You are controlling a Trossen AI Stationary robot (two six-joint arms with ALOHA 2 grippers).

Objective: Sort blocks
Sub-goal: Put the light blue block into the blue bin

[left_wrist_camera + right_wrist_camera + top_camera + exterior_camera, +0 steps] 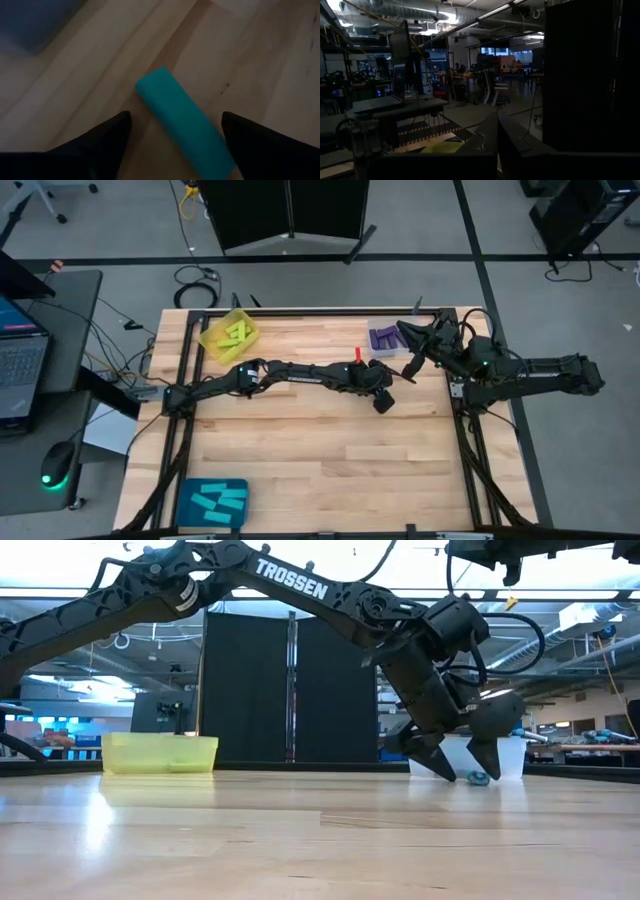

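A cyan block [185,127] lies flat on the wooden table [320,470], right of its middle. My left gripper [175,114] is open and slants down over the block, one finger on each side of it, touching nothing. In the low view the left gripper's [467,772] fingertips stand just above the tabletop, with the cyan block [478,778] between them. In the high view the left gripper [383,400] hides the block. My right gripper [412,366] waits raised at the table's far right, shut and empty.
A yellow tray [230,335] with yellow-green blocks stands at the far left. A clear tray [385,338] with purple blocks is at the far right, close to the right arm. A teal tray [212,502] with cyan blocks sits at the near left.
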